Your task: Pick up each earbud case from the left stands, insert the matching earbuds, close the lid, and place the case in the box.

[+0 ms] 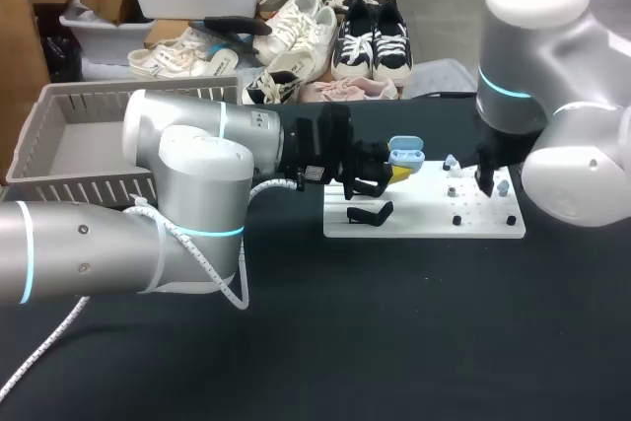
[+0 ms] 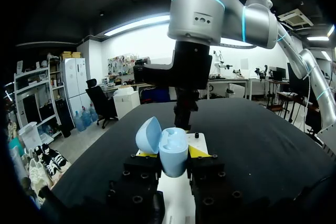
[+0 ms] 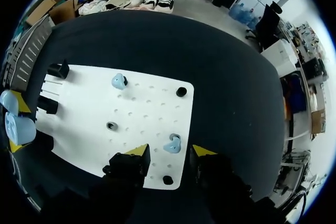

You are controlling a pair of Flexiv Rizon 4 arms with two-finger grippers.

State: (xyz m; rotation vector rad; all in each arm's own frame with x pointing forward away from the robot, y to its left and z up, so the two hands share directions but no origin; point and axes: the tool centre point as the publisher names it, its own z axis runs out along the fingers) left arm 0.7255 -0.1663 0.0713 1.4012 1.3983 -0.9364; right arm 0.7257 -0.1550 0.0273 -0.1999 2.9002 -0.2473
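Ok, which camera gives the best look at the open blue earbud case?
The left wrist view: the earbud case sits close up between the fingers of the left gripper, lid open, inside visible. The head view shows it small; the right wrist view shows it distant, from above.

The case (image 2: 172, 157) in my left gripper (image 2: 173, 152) is light blue. The earbud (image 3: 172, 144) under my right gripper (image 3: 169, 151) is light blue too. The board (image 3: 142, 103) is white, the table (image 3: 226, 72) black.

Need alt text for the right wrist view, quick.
The right gripper hovers open over a white perforated board, a pale blue earbud between its yellow-tipped fingers. A second earbud sits farther ahead; the open pale blue case is beside the board.
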